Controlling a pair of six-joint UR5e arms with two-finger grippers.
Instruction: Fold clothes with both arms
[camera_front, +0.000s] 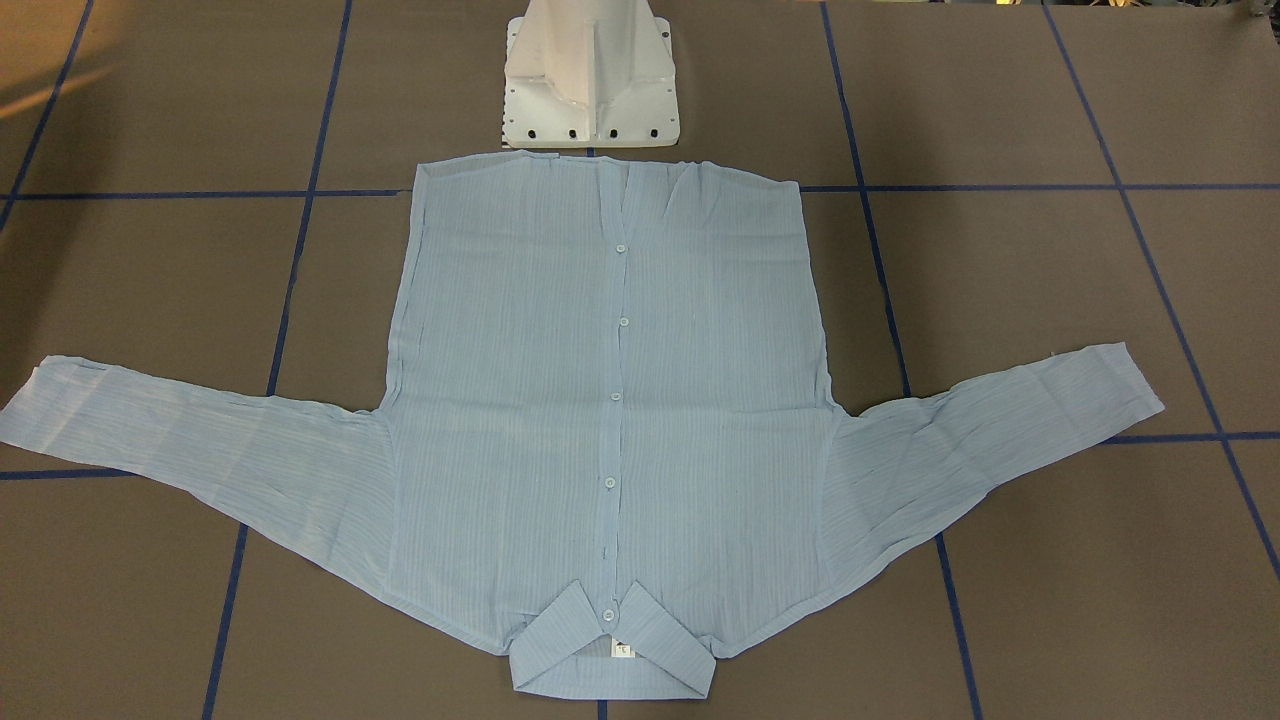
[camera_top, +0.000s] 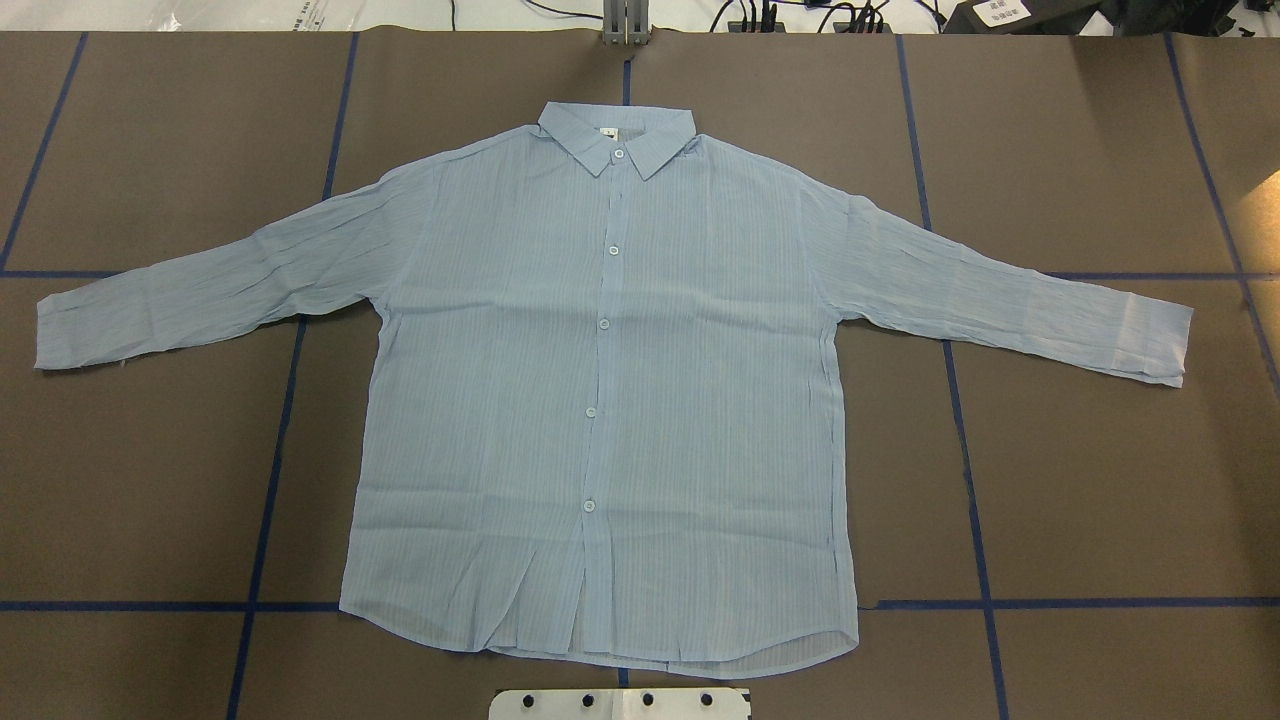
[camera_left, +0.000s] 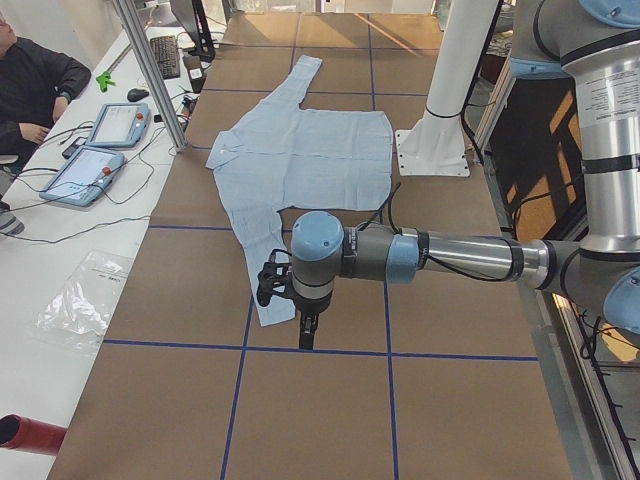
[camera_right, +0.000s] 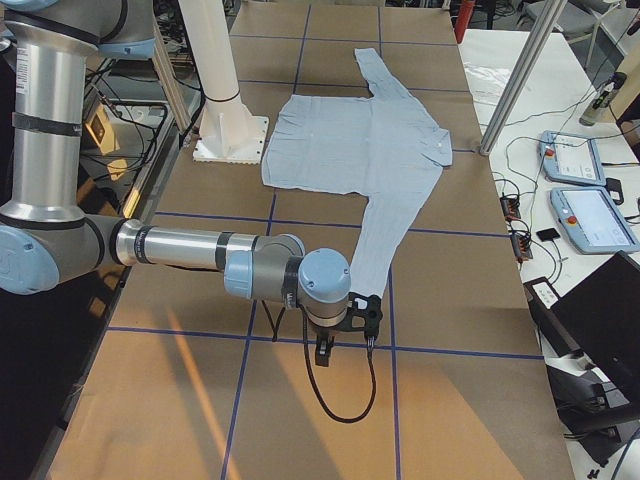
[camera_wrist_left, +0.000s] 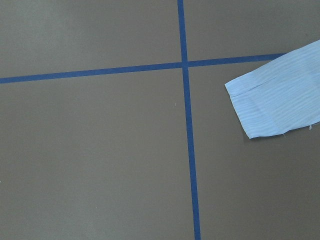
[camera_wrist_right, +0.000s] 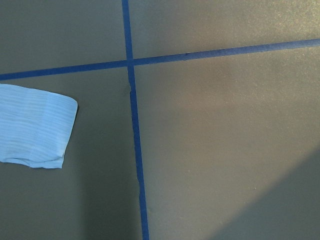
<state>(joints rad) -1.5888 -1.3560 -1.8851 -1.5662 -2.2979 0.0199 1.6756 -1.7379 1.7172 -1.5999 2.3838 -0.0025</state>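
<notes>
- The left end effector (camera_left: 306, 330) hangs over the brown surface (camera_top: 1100, 480); I cannot tell whether it is open or closed.
- The same goes for the right end effector (camera_right: 323, 350).
- The shirt (camera_top: 600, 400) lies flat and buttoned between them, with a sleeve cuff near each.
</notes>
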